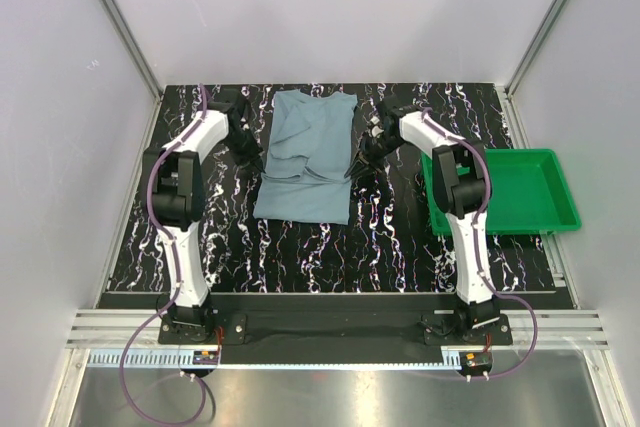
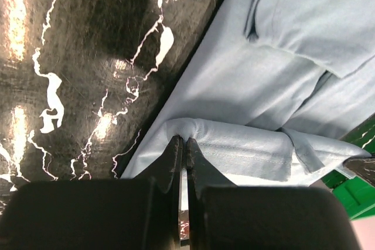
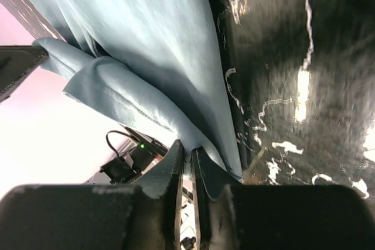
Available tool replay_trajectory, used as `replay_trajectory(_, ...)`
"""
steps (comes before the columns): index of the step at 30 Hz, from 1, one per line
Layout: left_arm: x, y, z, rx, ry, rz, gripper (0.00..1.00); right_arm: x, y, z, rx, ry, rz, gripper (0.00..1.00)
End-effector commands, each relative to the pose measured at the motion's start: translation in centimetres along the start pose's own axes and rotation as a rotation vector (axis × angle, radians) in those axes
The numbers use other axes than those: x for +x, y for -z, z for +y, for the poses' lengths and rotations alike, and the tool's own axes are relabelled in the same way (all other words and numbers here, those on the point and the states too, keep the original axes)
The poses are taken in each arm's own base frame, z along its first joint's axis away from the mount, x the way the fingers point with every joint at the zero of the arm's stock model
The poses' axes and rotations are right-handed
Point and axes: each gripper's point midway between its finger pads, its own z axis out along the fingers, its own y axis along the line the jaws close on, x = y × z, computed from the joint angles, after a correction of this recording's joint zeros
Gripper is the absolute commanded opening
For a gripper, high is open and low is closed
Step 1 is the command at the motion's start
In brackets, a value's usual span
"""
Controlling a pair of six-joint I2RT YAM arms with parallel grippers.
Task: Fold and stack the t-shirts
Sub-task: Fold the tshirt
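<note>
The blue-grey shirt (image 1: 305, 162) lies on the desk (image 1: 330, 257), well to the left of the green tray (image 1: 530, 192). Its collar end points to the back wall (image 1: 330, 17) and its sides are folded in to make a long, narrow shape.

The left hand (image 2: 183, 143) is on the side of the shirt away from the tray. It is clenched on a raised fold at the shirt's edge. The right hand (image 3: 188, 151) sits between the shirt and the tray, its fingers a narrow slit apart with the cloth's edge at their tips; I cannot tell whether it grips.

The desk is glossy black with white veins and throws back bright patches of light. The tray overhangs its right edge. Pale, plain walls close in three sides, with metal posts at the back corners. A metal rail (image 1: 330, 332) runs along the near edge, nearer than the tray, and carries both arm bases.
</note>
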Motion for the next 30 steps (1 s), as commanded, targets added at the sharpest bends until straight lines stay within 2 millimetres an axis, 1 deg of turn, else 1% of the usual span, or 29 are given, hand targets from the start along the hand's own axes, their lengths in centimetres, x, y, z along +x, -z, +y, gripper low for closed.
replay_trajectory(1, -2.3, 1.2, -1.3, 0.048, 0.006, -0.065, 0.00, -1.2, 1.1, 1.0, -0.027, 0.021, -0.006, 0.16)
replay_trajectory(3, -2.5, 1.1, -1.5, 0.052, 0.011, -0.070, 0.00, -1.9, 1.1, 1.4, -0.034, 0.032, -0.012, 0.17)
replay_trajectory(4, -2.9, 1.3, -1.8, 0.059, 0.013, -0.081, 0.00, -2.1, 1.1, 1.4, -0.031, 0.025, -0.010, 0.21)
replay_trajectory(6, -3.2, 0.9, -1.8, 0.057, 0.017, -0.072, 0.04, -2.9, 1.0, 1.6, -0.033, 0.034, -0.022, 0.29)
replay_trajectory(7, -3.6, 1.2, -2.2, 0.065, 0.010, -0.081, 0.05, -3.4, 1.2, 1.4, -0.031, 0.032, -0.028, 0.38)
replay_trajectory(8, -3.8, 1.2, -2.1, 0.058, 0.014, -0.085, 0.07, -3.9, 1.3, 1.4, -0.034, 0.032, -0.035, 0.42)
replay_trajectory(9, -4.1, 1.4, -2.1, 0.051, 0.014, -0.102, 0.25, -4.6, 1.3, 1.6, -0.041, 0.031, -0.046, 0.48)
replay_trajectory(10, -4.6, 1.8, -2.3, 0.053, 0.012, -0.125, 0.35, -5.2, 1.9, 1.5, -0.049, 0.021, -0.055, 0.57)
replay_trajectory(11, -4.9, 2.2, -2.1, 0.045, 0.014, -0.140, 0.41, -5.7, 2.3, 1.6, -0.051, 0.021, -0.065, 0.64)
replay_trajectory(12, -5.3, 3.4, -2.4, 0.049, -0.007, -0.171, 0.46, -6.5, 3.4, 2.4, -0.063, 0.045, -0.094, 0.65)
replay_trajectory(13, -5.6, 4.3, -2.3, 0.038, -0.014, -0.196, 0.47, -6.5, 4.0, 2.2, -0.029, 0.043, -0.108, 0.68)
replay_trajectory(14, -5.7, 5.2, -2.1, 0.027, -0.020, -0.219, 0.48, -6.7, 4.7, 2.0, -0.006, 0.067, -0.132, 0.76)
replay_trajectory(15, -5.9, 7.6, -2.2, 0.033, -0.060, -0.278, 0.49, -6.5, 6.2, 2.6, 0.013, 0.093, -0.166, 0.78)
replay_trajectory(16, -5.7, 8.7, -1.9, 0.028, -0.076, -0.302, 0.50, -6.1, 6.7, 2.2, 0.049, 0.090, -0.171, 0.80)
replay_trajectory(17, -4.3, 8.4, -0.5, -0.002, -0.085, -0.288, 0.54, -5.1, 8.2, 3.4, 0.034, 0.129, -0.185, 0.81)
replay_trajectory(18, -3.4, 8.8, -0.1, 0.013, -0.121, -0.289, 0.58, -3.9, 7.5, 2.5, 0.039, 0.116, -0.149, 0.82)
replay_trajectory(19, -2.9, 10.9, -0.9, 0.084, -0.159, -0.347, 0.67, -2.7, 7.5, 2.6, 0.027, 0.128, -0.131, 0.85)
replay_trajectory(20, -0.8, 10.4, -1.2, 0.152, -0.192, -0.288, 0.68, -0.5, 7.6, 1.7, 0.040, 0.140, -0.105, 0.85)
replay_trajectory(21, 1.7, 8.6, 0.1, 0.161, -0.219, -0.214, 0.68, 0.5, 7.2, 1.9, 0.035, 0.179, -0.106, 0.85)
replay_trajectory(22, 2.6, 8.8, -0.3, 0.217, -0.251, -0.217, 0.68, 1.6, 7.0, 1.6, 0.032, 0.196, -0.094, 0.85)
replay_trajectory(23, 3.9, 8.3, -0.2, 0.248, -0.265, -0.179, 0.68, 3.7, 6.6, 0.3, 0.044, 0.203, -0.062, 0.85)
replay_trajectory(24, 5.5, 6.9, 1.3, 0.226, -0.260, -0.135, 0.68, 4.3, 5.9, 0.2, 0.035, 0.226, -0.060, 0.83)
replay_trajectory(25, 5.4, 6.6, 1.3, 0.238, -0.272, -0.157, 0.67, 5.4, 5.3, 0.2, 0.010, 0.227, -0.029, 0.80)
replay_trajectory(26, 5.7, 6.7, 1.2, 0.261, -0.285, -0.169, 0.67, 7.0, 4.5, -0.9, 0.007, 0.208, 0.012, 0.74)
replay_trajectory(27, 6.0, 6.2, 1.5, 0.264, -0.292, -0.163, 0.67, 7.6, 3.6, -0.6, -0.009, 0.235, 0.018, 0.69)
replay_trajectory(28, 6.1, 5.8, 1.6, 0.266, -0.301, -0.160, 0.66, 8.3, 3.1, -0.7, -0.014, 0.239, 0.031, 0.68)
replay_trajectory(29, 6.2, 5.0, 1.8, 0.262, -0.303, -0.136, 0.66, 9.1, 2.5, -1.5, -0.010, 0.214, 0.049, 0.68)
replay_trajectory(30, 6.3, 4.8, 1.9, 0.259, -0.309, -0.125, 0.66, 9.1, 1.9, -1.3, -0.030, 0.229, 0.037, 0.69)
